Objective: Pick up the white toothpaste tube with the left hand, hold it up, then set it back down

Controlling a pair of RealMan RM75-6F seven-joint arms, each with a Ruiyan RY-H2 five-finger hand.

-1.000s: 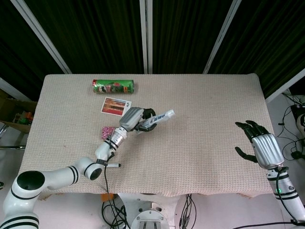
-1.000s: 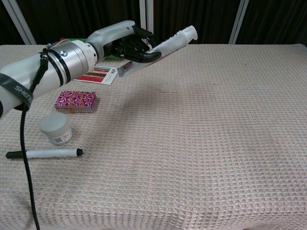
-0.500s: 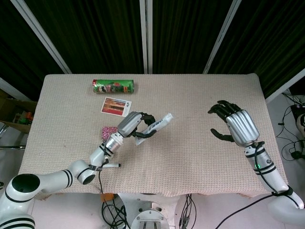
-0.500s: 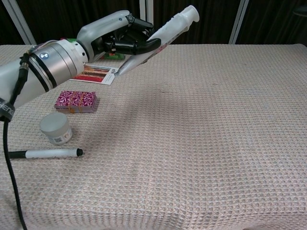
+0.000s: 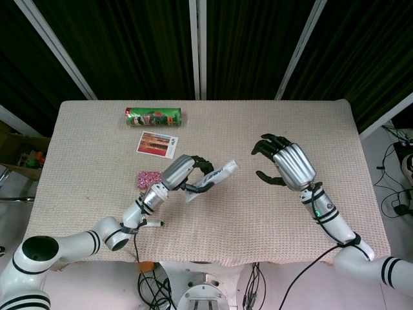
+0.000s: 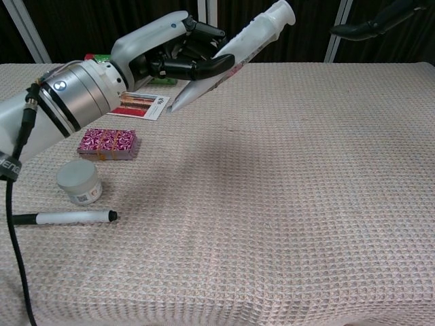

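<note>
My left hand [image 5: 182,173] [image 6: 173,58] grips the white toothpaste tube [image 5: 213,177] [image 6: 234,51] and holds it well above the cloth-covered table [image 5: 258,129]. The tube tilts, cap end up and to the right, flat end down toward the table. My right hand [image 5: 287,163] hovers open above the table's right half, fingers spread and empty. In the chest view only its dark fingertips [image 6: 370,26] show at the top right.
A green can [image 5: 153,117] lies at the back left, with a printed card [image 5: 157,143] in front of it. A pink patterned box [image 6: 107,143], a small white jar [image 6: 79,181] and a marker pen [image 6: 64,217] lie near the left front edge.
My left hand has raised the tube higher and drawn it a little nearer. My right hand has swung in from the right edge toward the table's middle and risen.
</note>
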